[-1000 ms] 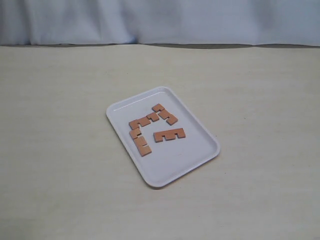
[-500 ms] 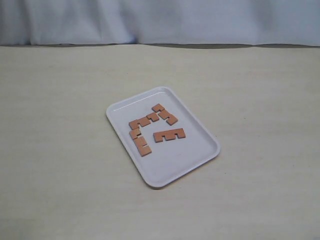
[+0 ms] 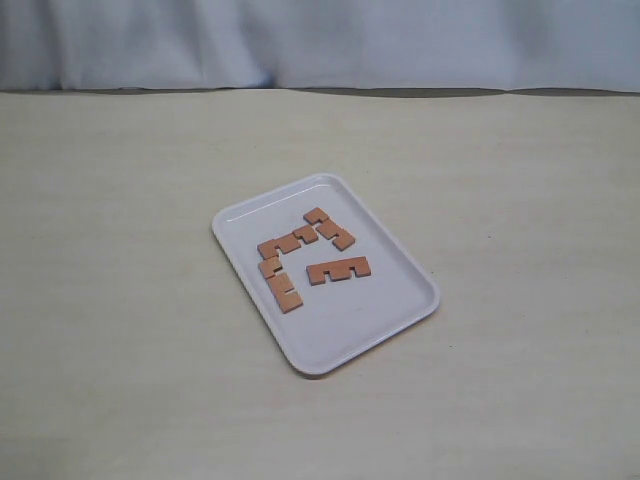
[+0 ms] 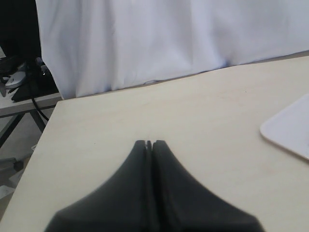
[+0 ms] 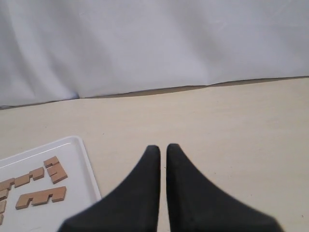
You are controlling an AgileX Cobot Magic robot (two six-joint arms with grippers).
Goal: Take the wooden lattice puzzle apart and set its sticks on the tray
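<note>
Sticks (image 3: 339, 270), all four, lie apart, flat on tray (image 3: 330, 366) (job looks done); right gripper (image 5: 163, 147) seems nearer than left gripper (image 4: 150, 142); both pinched closed, empty.

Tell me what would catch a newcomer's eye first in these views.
The white tray sits at an angle in the middle of the table. Four reddish-brown notched sticks lie flat and loose on it, not interlocked. The left gripper and right gripper are both shut and hold nothing, over bare table off the tray; neither shows in the exterior view.
</note>
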